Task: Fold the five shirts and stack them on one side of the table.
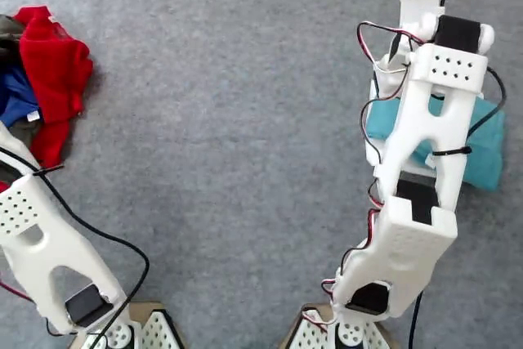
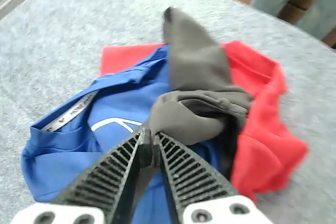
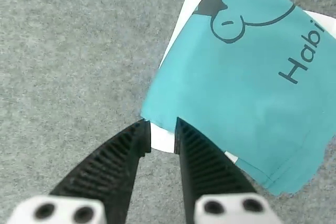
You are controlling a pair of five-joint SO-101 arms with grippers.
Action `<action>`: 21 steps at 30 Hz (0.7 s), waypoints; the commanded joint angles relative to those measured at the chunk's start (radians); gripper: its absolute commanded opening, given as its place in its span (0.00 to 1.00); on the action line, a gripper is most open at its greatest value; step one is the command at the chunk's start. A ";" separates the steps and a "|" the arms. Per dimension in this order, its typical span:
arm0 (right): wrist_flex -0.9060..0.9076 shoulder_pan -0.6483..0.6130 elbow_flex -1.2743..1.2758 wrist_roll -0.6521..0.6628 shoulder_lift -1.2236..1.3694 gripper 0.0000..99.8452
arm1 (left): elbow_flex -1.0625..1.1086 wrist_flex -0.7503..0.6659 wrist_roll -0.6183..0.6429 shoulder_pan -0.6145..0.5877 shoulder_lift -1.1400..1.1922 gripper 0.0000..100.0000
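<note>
Two grippers sit at opposite sides of the table (image 1: pixel 229 120). The left gripper (image 2: pixel 151 141) has its jaws all but closed, pinching a fold of the grey shirt (image 2: pixel 197 77), which lies crumpled on the blue shirt (image 2: pixel 79 150) and red shirt (image 2: pixel 262 145). The right gripper (image 3: pixel 160 125) is parted by a narrow gap and holds nothing, its tips at the corner of the folded teal shirt (image 3: pixel 247 93) lying on a white shirt (image 3: pixel 188 14). The step looks like drawing the grey shirt off the pile for folding. Next it needs lifting onto bare table and spreading flat. The blue shirt beneath may drag along.
</note>
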 commanded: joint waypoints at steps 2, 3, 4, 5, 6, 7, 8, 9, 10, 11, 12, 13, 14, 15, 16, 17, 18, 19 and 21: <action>0.008 -0.011 0.027 -0.009 -0.065 0.09 | -0.084 0.094 0.002 0.087 -0.120 0.03; 0.008 -0.014 0.045 -0.009 -0.073 0.09 | -0.084 0.118 0.006 0.108 -0.169 0.03; 0.008 -0.014 0.068 -0.009 -0.084 0.09 | -0.084 0.138 0.008 0.137 -0.222 0.03; 0.008 -0.015 0.093 -0.009 -0.094 0.09 | -0.084 0.149 0.008 0.170 -0.282 0.03; 0.006 -0.015 0.119 -0.009 -0.107 0.09 | -0.084 0.155 0.008 0.203 -0.342 0.03; 0.006 -0.015 0.143 -0.009 -0.117 0.09 | -0.074 0.157 0.008 0.245 -0.404 0.03; 0.006 -0.015 0.166 -0.009 -0.128 0.09 | -0.074 0.158 0.008 0.289 -0.454 0.03; 0.006 -0.015 0.188 -0.009 -0.140 0.09 | -0.073 0.158 0.006 0.335 -0.503 0.03; 0.006 -0.012 0.211 -0.009 -0.153 0.09 | -0.062 0.158 0.005 0.381 -0.540 0.03; 0.006 -0.011 0.232 -0.009 -0.166 0.09 | -0.039 0.157 0.006 0.427 -0.571 0.03; 0.006 -0.009 0.251 -0.009 -0.180 0.09 | -0.010 0.157 0.005 0.476 -0.601 0.03; 0.005 -0.009 0.269 -0.009 -0.193 0.09 | 0.024 0.158 0.005 0.533 -0.628 0.03; 0.005 -0.009 0.286 -0.009 -0.205 0.09 | 0.054 0.164 0.003 0.590 -0.655 0.03; 0.005 -0.009 0.302 -0.009 -0.216 0.09 | 0.085 0.172 0.003 0.645 -0.684 0.03; 0.005 -0.009 0.314 -0.009 -0.226 0.09 | 0.117 0.178 0.003 0.702 -0.706 0.03; 0.003 -0.009 0.323 -0.009 -0.232 0.09 | 0.156 0.180 0.003 0.762 -0.727 0.03; 0.003 -0.009 0.329 -0.009 -0.239 0.09 | 0.197 0.180 0.003 0.820 -0.752 0.03; 0.003 -0.009 0.331 -0.009 -0.240 0.09 | 0.237 0.178 0.003 0.871 -0.772 0.03; 0.003 -0.009 0.334 -0.009 -0.242 0.09 | 0.289 0.178 0.003 0.967 -0.807 0.03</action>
